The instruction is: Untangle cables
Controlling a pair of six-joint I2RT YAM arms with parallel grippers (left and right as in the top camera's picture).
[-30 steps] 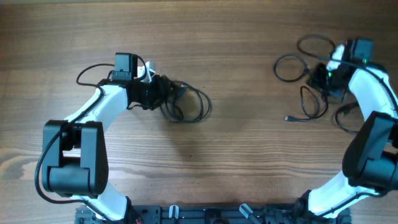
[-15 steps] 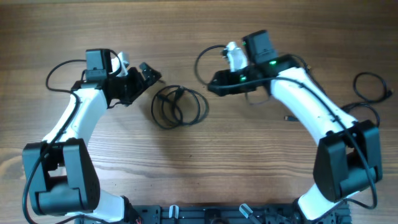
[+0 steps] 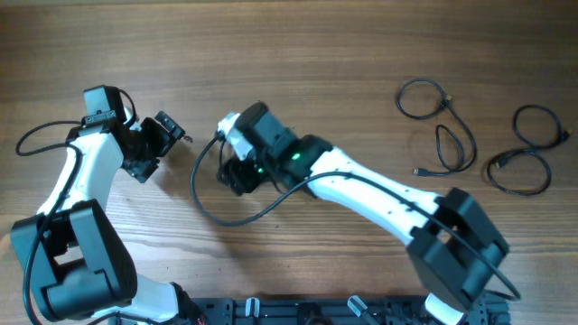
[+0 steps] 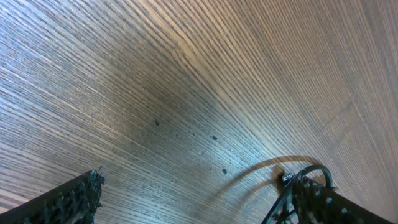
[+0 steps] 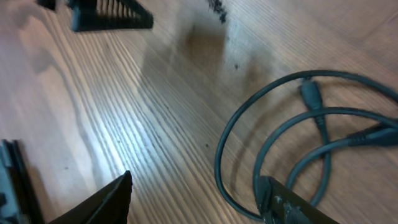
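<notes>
- Your left gripper is at the left side of the table with its jaws spread wide. In the left wrist view its fingers are far apart, with mostly bare wood between them.
- Your right gripper reaches across to the left half of the table, near the left gripper but not touching it. Its jaws are also apart and hold nothing.
- The cable loops lie loose on the wood, under and beside the right gripper.
- In the right wrist view the loops pass by one of the fingers. I cannot tell if they touch it. A plug shows on one loop.
- The other cables lie apart from each other at the right side of the table, well away from both grippers.
</notes>
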